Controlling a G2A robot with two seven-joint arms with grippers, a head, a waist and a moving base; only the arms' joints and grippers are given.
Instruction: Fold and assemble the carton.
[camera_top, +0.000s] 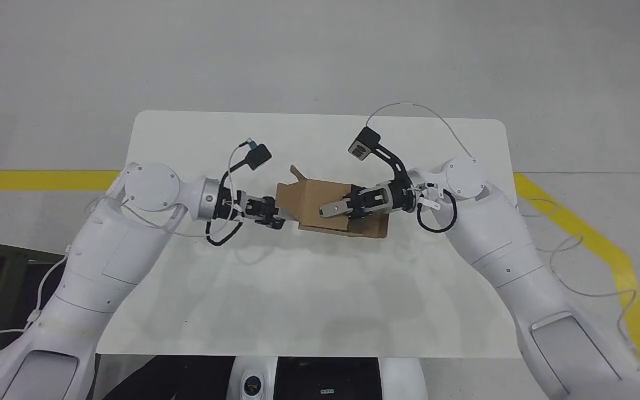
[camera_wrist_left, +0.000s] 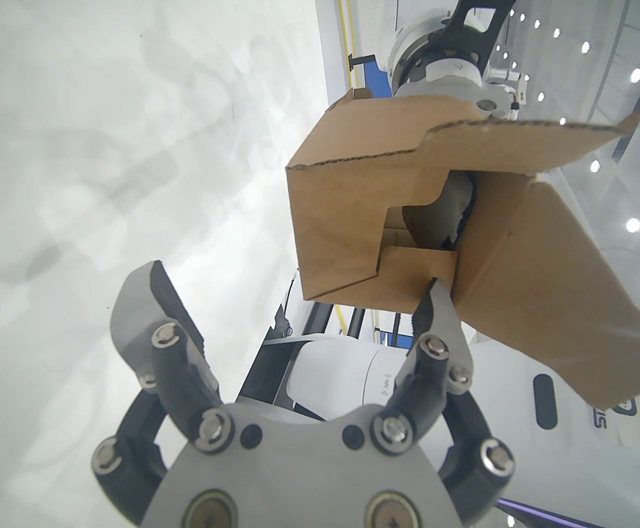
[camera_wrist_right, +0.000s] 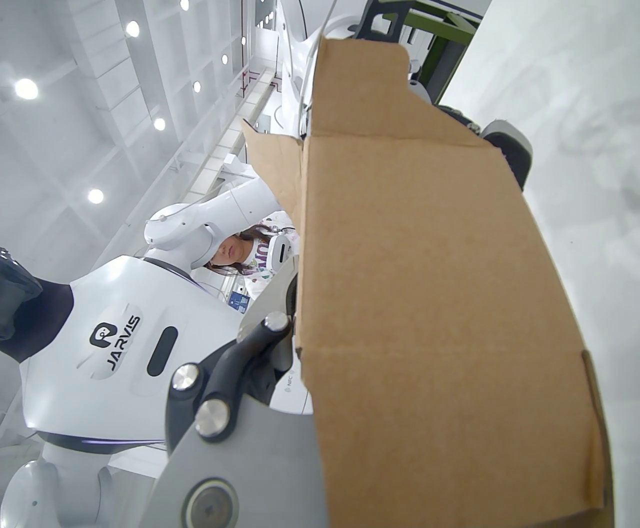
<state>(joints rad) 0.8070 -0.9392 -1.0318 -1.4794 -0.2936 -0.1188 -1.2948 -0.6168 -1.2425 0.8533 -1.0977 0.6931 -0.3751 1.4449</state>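
Held above the middle of the white table (camera_top: 300, 290), the brown carton (camera_top: 312, 195) (camera_wrist_left: 340, 220) (camera_wrist_right: 425, 300) was partly formed and sat between the robot's two grippers. Its open end faced the left arm. There one short flap (camera_wrist_left: 415, 272) was folded across the mouth, a notched flap (camera_wrist_left: 500, 145) jutted out above the opening, and a long flap (camera_wrist_left: 540, 300) splayed outward to one side. From overhead, a flap (camera_top: 296, 173) stood up at the carton's left end.

The left gripper (camera_top: 268, 211) (camera_wrist_left: 295, 275) was just beside that open end with its jaws spread wide and nothing between them. One fingertip (camera_wrist_left: 434, 295) touched the edge of the short folded flap, while the other finger (camera_wrist_left: 160, 295) stood well apart from the cardboard.

The right gripper (camera_top: 335, 208) lay over the carton from the opposite side, against its upper panel, which blocked most of that arm's own wrist view. It was clenched on the cardboard.

Beyond the table, a yellow line (camera_top: 50, 180) ran along the grey floor (camera_top: 320, 50) on both sides
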